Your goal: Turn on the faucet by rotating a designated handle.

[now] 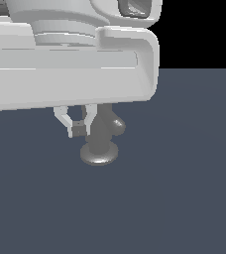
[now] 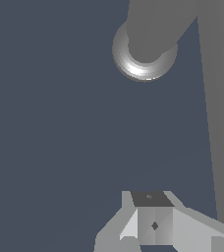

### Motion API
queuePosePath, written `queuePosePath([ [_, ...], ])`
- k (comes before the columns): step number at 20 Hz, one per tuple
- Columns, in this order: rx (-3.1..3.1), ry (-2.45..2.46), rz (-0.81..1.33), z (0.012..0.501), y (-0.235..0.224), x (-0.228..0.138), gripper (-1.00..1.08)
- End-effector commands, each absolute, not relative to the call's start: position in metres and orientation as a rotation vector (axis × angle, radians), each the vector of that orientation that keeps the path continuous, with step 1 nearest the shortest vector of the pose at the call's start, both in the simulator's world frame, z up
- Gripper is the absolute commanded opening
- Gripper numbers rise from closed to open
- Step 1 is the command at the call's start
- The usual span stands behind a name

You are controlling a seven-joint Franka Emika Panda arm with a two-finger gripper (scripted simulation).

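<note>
The faucet (image 1: 101,136) stands on the dark blue-grey worktop (image 1: 184,188), a little left of the middle in the exterior view and tucked just under the big white arm link (image 1: 70,59). It is a dull grey upright cylinder with a wider, shinier round disc base that catches the light. In the wrist view the same faucet (image 2: 146,49) shows as a cylinder rising from its bright-rimmed disc. A stubby rounded grey piece, the handle (image 1: 118,124), juts from the upper part of the body toward the exterior view's right; its root is hidden by the arm link. In the wrist view a long grey bar (image 2: 221,108) runs along one edge, and I cannot tell whether it is the handle.

The end effector (image 1: 79,129) hangs just to the left of the cylinder, its two pale fingers (image 1: 63,118) angling down to meet at the tips. In the wrist view the end effector (image 2: 154,225) has its pads pressed together, clenched on nothing. The right-hand finger sits very close to the faucet body; whether it touches, I cannot tell.
</note>
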State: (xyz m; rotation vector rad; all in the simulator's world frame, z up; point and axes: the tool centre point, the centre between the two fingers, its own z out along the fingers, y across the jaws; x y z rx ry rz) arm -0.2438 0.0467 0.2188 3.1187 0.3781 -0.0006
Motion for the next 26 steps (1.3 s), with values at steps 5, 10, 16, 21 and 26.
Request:
queuePosePath([
  [5, 3.119, 0.378, 0.000, 0.219, 0.031, -0.237, -1.00],
  [10, 3.119, 0.378, 0.000, 0.219, 0.012, -0.229, -1.00],
  [16, 3.118, 0.378, 0.000, 0.219, -0.011, -0.219, -1.00],
  [21, 3.118, 0.378, 0.000, 0.219, -0.030, -0.211, -1.00],
  [26, 3.118, 0.378, 0.000, 0.219, -0.050, -0.202, -1.00],
])
